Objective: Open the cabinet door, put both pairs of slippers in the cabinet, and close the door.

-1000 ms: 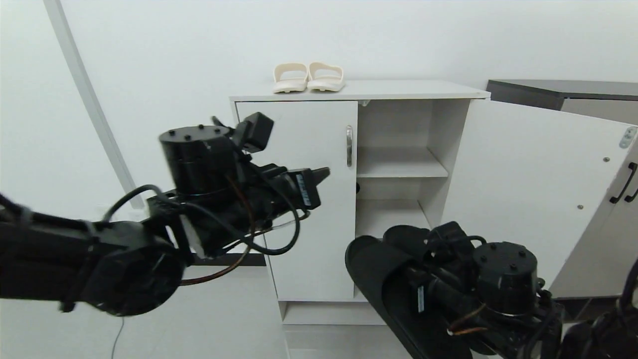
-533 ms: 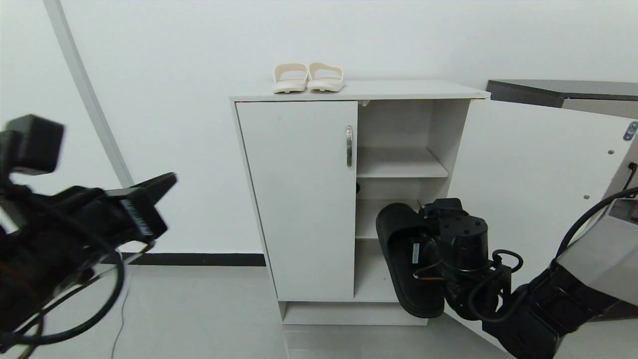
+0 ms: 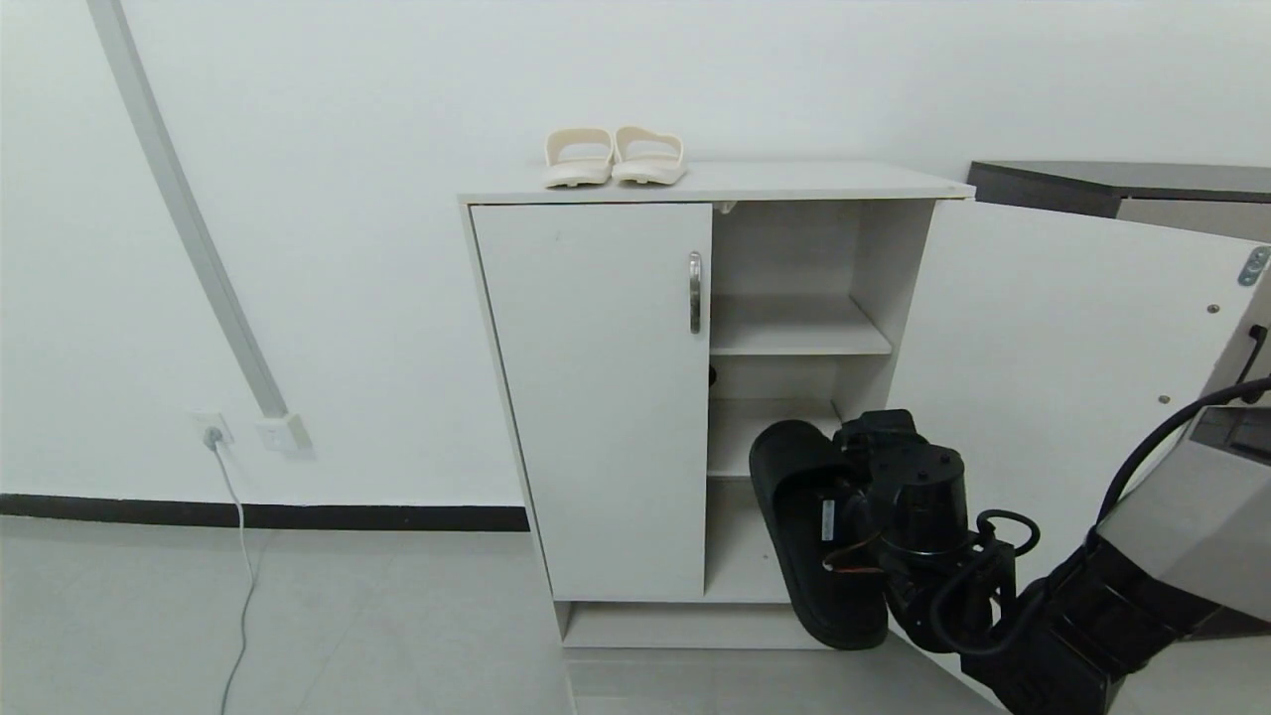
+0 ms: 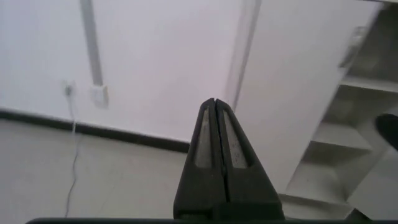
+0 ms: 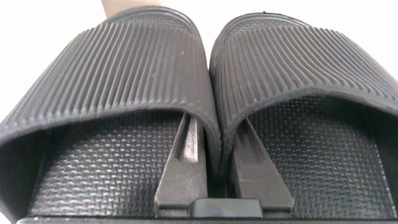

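- White-walled room, cabinet door (image 3: 1043, 377) swung open at 3 o'clock.
- Holds black slippers (image 3: 794, 576) in right jaws; left jaws closed, empty.
- Risks snagging soles on shelf (image 3: 760, 427) edge.

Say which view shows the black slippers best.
The head view: the black slippers show at full length before the cabinet. The right wrist view gives their straps close up over the right gripper; the left wrist view, a blurred dark edge.

Bright, even light; cabinet (image 3: 596, 397) interior lightly shaded.
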